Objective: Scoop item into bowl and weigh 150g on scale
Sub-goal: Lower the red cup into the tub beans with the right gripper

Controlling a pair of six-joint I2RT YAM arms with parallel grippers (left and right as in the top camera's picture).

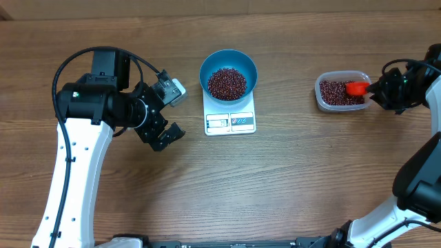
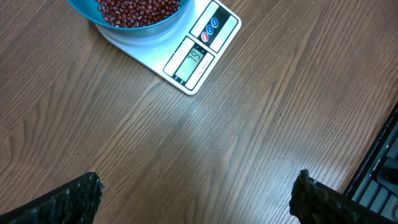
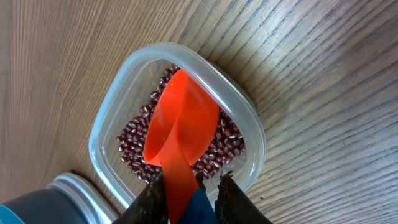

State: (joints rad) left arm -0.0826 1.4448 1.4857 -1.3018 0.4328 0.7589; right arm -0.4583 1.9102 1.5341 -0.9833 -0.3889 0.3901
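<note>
R gripper (image 3: 189, 193) low over clear tub (image 3: 106, 134), jaws either side of red scoop's (image 3: 183, 121) handle. One finger looks against it, other side unclear, so can't tell if pinching or let go. Scoop lies tilted on beans (image 3: 132, 146) in tub, no load in it that I can see. Tub sits nr right edge of counter (image 1: 289, 179), toward far side.

L gripper (image 2: 196, 198) spread wide, nothing betw. its fingers, hangs over bare counter just front-left of scale (image 2: 194, 57).

Blue bowl (image 1: 204, 69) centred on scale, mid-counter, toward far edge. Beans heaped in its bottom, well below rim. Display shows digits, too small to read w/ confidence, so can't say how close to target.

Handling, my read: beans tiny, hard, smooth, loose. They'll roll, bounce, scatter. No pinching them, scoop only. Scoop prob. light stiff plastic; take it by handle end, keep it level or load spills. For topping up, small part-scoops tipped slowly over bowl centre. Bowl + beans: modest wt, slick wall. Best left untouched on scale, since any nudge upsets reading. Tub thin, light, may slide if scoop digs hard.
</note>
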